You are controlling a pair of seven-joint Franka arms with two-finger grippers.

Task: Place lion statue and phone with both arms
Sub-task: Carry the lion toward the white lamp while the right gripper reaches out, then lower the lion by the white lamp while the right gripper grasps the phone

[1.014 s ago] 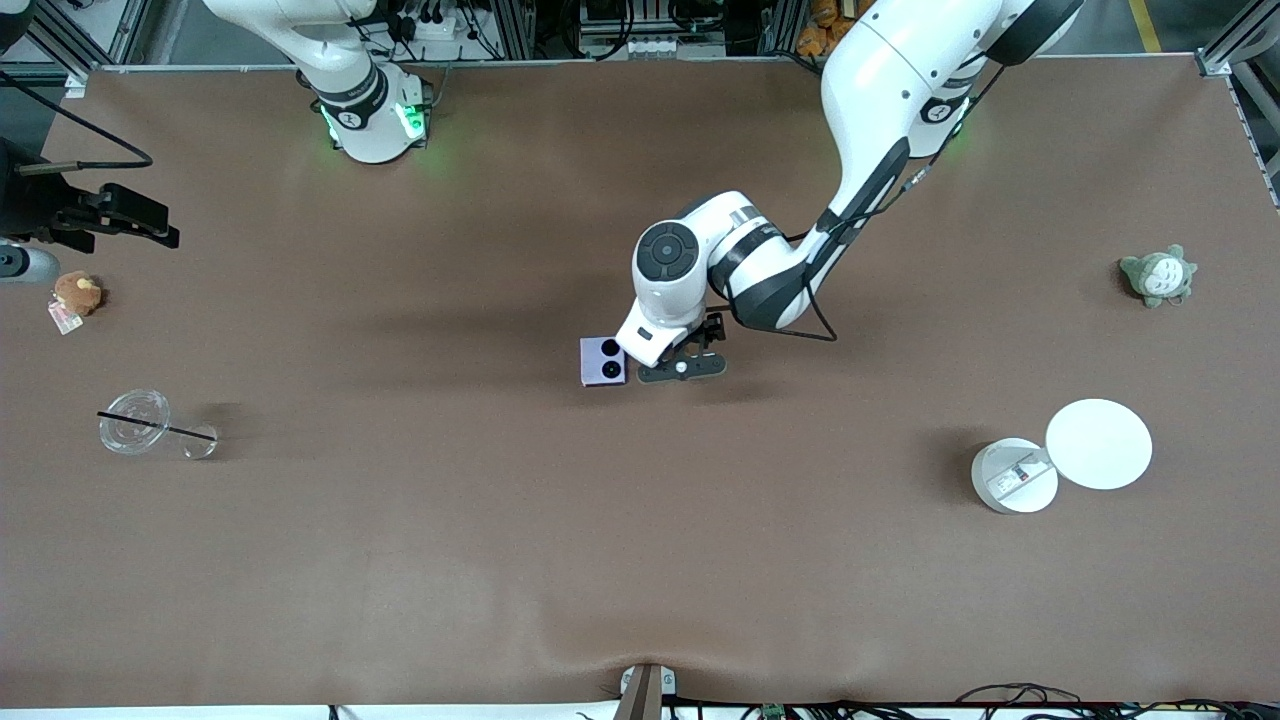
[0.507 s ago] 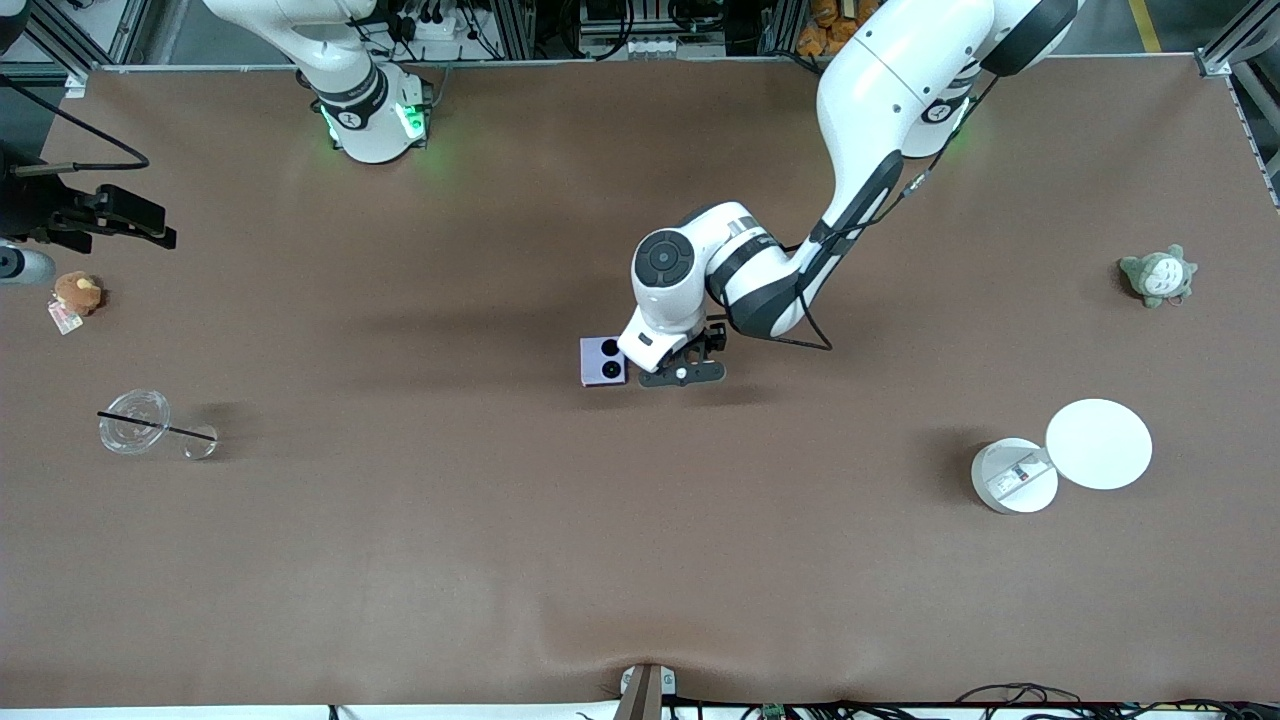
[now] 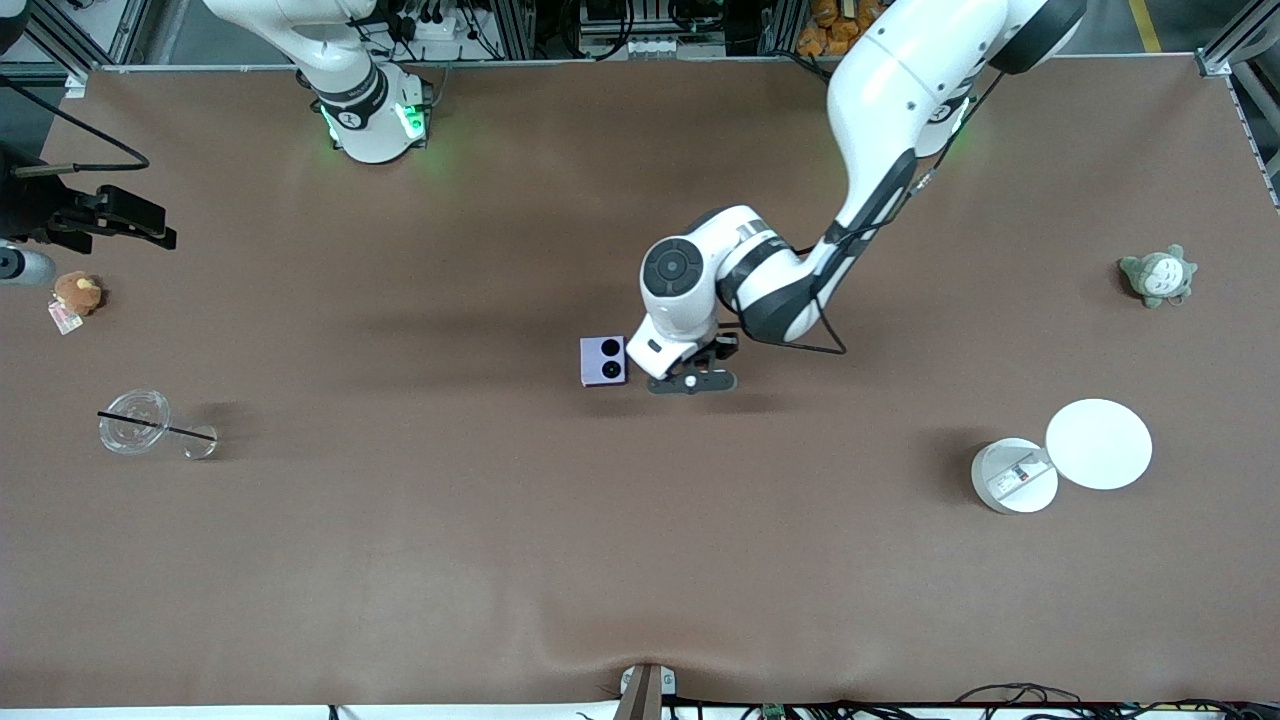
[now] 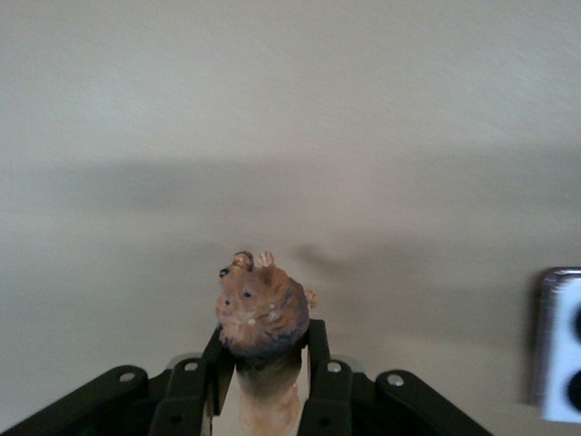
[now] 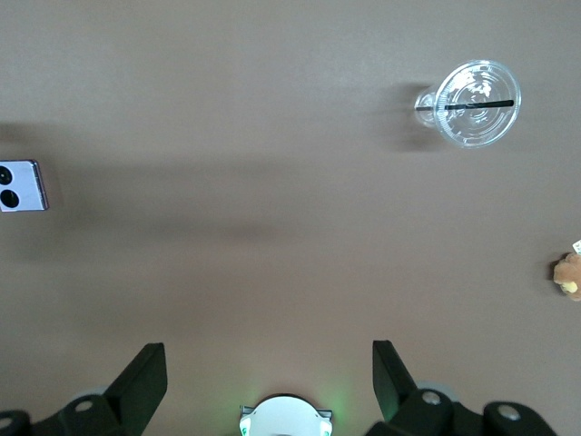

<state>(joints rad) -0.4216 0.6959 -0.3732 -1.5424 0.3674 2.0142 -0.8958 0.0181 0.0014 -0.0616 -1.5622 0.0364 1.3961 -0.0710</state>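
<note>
Nearest the front camera, your counter [image 3: 640,560] carried a round white container [image 3: 1013,476] with a white disc [image 3: 1098,443] touching it, both toward the left arm's end, and a clear cup with a dark straw [image 3: 135,422] lying toward the right arm's end. Farther from the camera, near the counter's middle, you had the left gripper [image 3: 690,381] clenched on the lion statue [image 4: 260,313]; in the left wrist view its two fingers [image 4: 318,363] pressed the figurine's body from both sides, its dark-maned head sticking out past the fingertips. The phone [image 3: 603,360] lay flat on the counter just beside that gripper, toward the right arm's end, apart from it, its two black camera circles showing. Farther still, a grey-green and white plush toy [image 3: 1158,275] sat toward the left arm's end and a small brown plush toy with a tag [image 3: 76,293] at the right arm's end. Your right arm waited at that end, the right gripper [image 5: 270,377] with its fingers spread wide and holding nothing, above the bare counter, well apart from the phone.
</note>
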